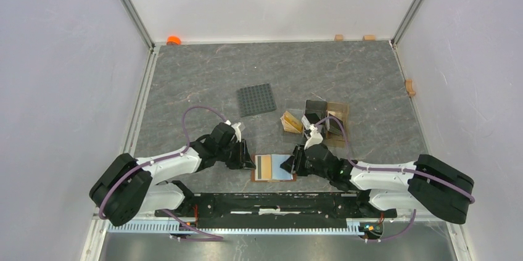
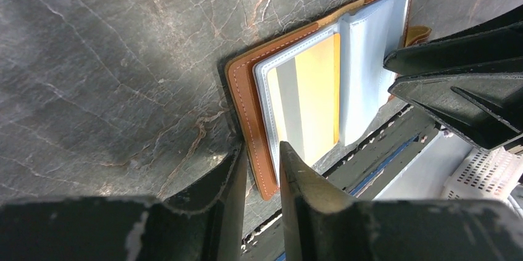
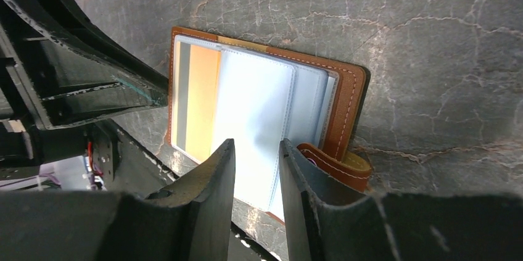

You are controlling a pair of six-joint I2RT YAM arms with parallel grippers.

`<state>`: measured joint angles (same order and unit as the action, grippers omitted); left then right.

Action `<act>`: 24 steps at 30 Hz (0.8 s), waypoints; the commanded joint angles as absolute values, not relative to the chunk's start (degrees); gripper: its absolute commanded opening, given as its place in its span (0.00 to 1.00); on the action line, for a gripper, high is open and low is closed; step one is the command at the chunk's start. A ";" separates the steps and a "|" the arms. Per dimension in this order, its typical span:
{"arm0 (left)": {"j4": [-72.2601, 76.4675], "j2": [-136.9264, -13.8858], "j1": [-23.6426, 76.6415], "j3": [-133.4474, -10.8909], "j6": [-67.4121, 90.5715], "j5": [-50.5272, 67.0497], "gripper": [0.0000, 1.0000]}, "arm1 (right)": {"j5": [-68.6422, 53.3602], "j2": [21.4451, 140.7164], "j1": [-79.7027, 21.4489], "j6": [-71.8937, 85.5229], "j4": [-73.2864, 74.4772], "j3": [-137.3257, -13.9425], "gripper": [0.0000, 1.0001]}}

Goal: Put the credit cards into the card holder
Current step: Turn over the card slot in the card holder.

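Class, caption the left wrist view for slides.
Left gripper poised over a corner of the open card holder, yellow card sleeved inside.

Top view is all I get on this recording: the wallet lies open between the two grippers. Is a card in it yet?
Observer: Yes. The left wrist view shows a yellow card with a grey stripe inside a clear sleeve of the wallet, on the left gripper's side.
Operator: Where do the left fingers stand?
Observer: The left gripper straddles the wallet's brown outer edge. I cannot tell whether it pinches it.
Operator: And the right one?
Observer: The right gripper hangs over the near edge of the pale sleeve pages, just beside the closing strap.
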<state>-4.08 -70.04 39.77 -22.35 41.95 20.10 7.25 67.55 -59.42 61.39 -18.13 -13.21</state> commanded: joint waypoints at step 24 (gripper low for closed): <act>-2.27 -69.99 40.36 -23.07 44.12 20.17 0.31 | 2.13 70.09 -58.84 59.31 -35.48 -12.81 0.38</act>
<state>-3.46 -70.04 40.01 -22.13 42.54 20.05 3.20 68.75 -59.07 61.36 -31.90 -10.02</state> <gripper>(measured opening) 0.307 0.377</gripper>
